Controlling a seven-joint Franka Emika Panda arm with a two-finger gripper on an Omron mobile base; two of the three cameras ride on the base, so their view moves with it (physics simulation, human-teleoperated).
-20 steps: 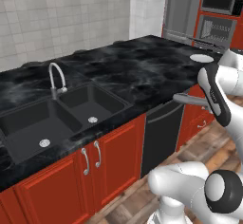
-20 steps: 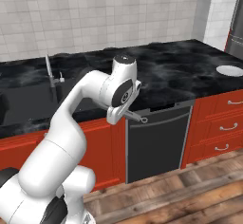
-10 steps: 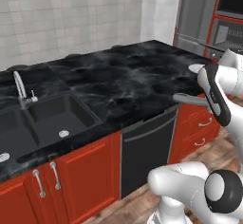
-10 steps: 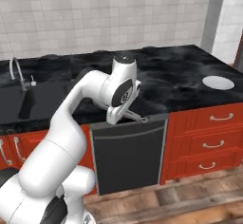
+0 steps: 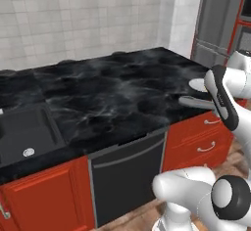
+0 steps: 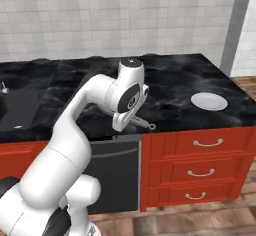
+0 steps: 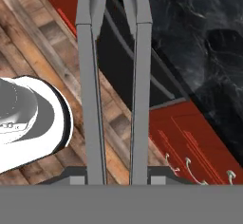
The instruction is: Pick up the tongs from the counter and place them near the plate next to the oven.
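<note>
Claw point(image 7: 116, 178) clenched on the tongs point(image 7: 114, 90), carried level above the front edge of the counter point(image 6: 175, 80), clear of the surface for transfer toward the plate point(image 6: 209, 100).

black sink point(image 5: 27, 134), dishwasher point(image 6: 120, 172), red drawers point(image 6: 202, 167), tiled wall point(image 5: 83, 19)

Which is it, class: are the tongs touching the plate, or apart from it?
Apart. In the right base view the tongs hang in the pincer over the counter's front edge, with bare worktop between them and the plate.
</note>
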